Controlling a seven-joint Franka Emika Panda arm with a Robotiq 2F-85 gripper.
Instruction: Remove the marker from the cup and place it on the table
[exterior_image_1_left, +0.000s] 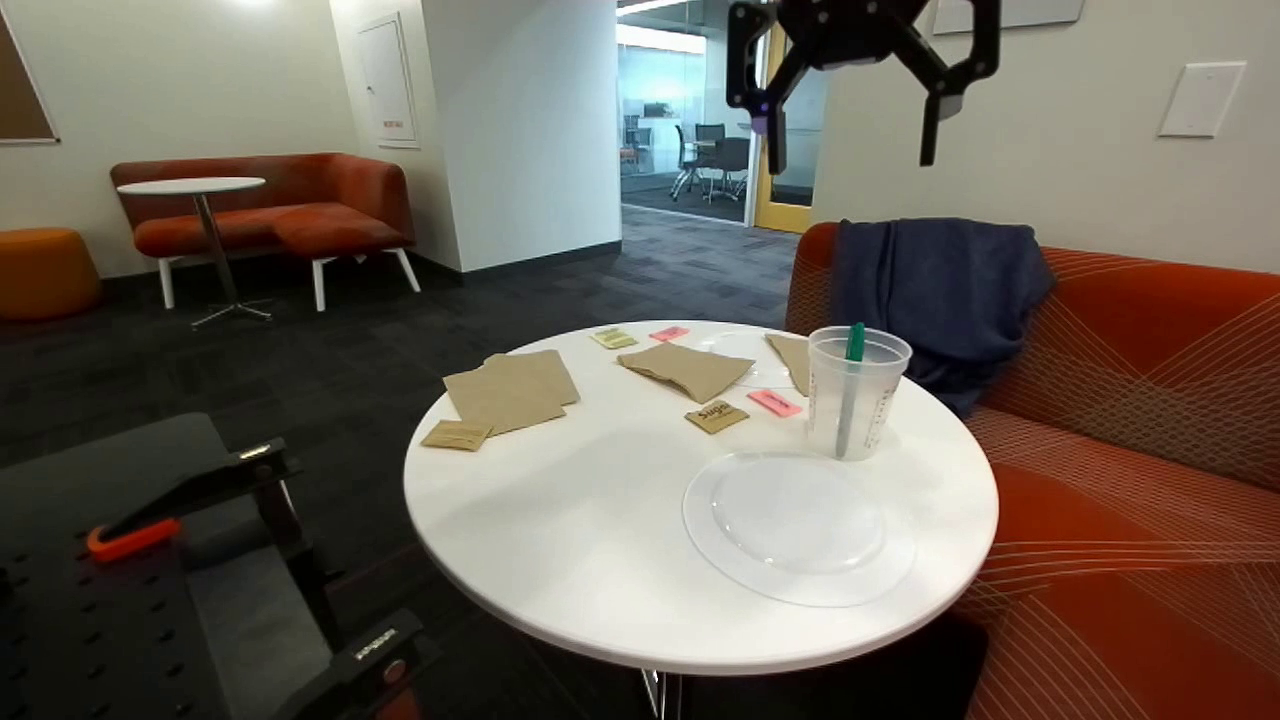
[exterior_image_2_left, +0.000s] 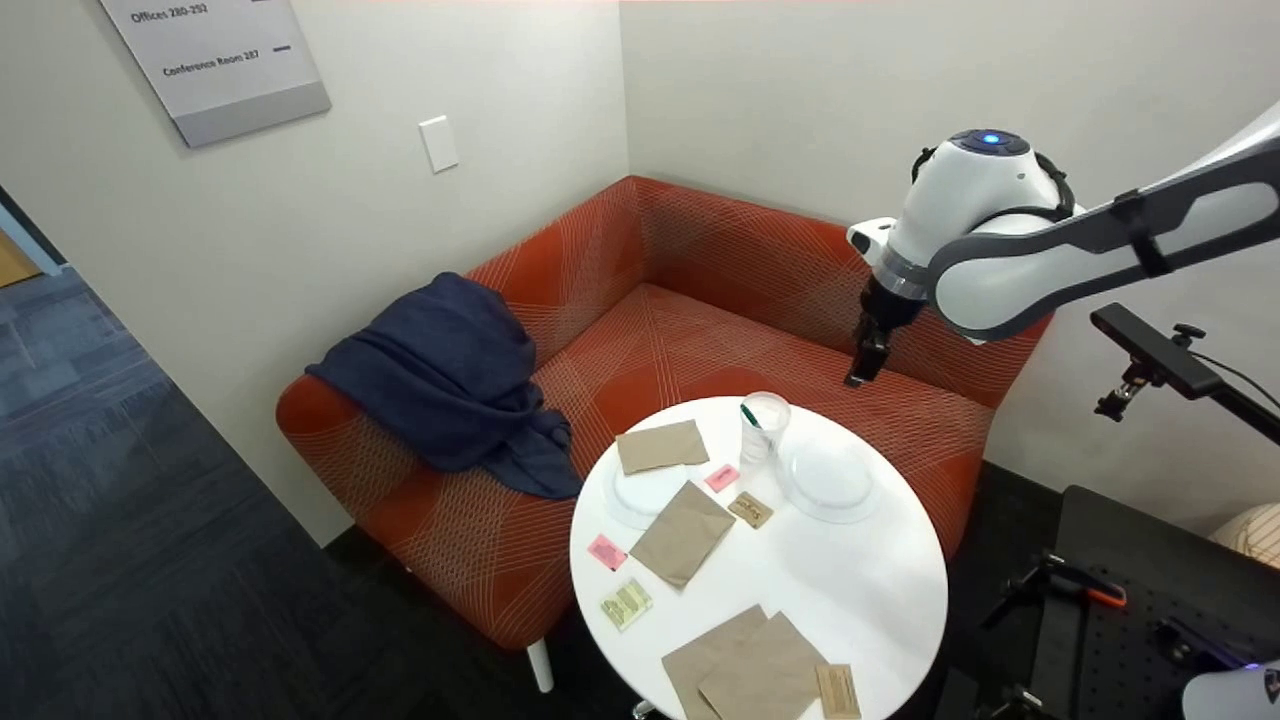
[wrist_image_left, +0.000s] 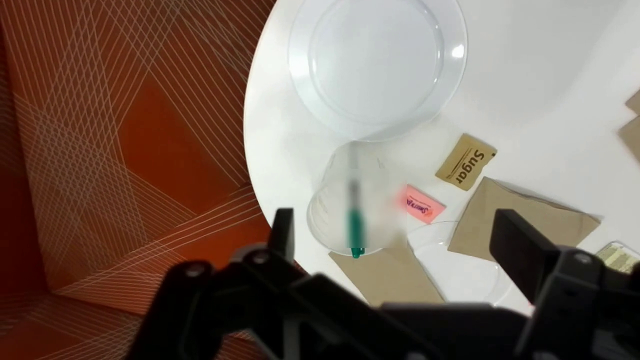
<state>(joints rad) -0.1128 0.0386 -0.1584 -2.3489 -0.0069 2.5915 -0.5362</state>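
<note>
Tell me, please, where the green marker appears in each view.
In an exterior view: the marker, right of centre, inside the cup.
In an exterior view: the marker, right of and slightly below centre.
In the wrist view: the marker, just right of centre, green end downward.
Shared landmark: the uncovered clear plate, near the cup.
</note>
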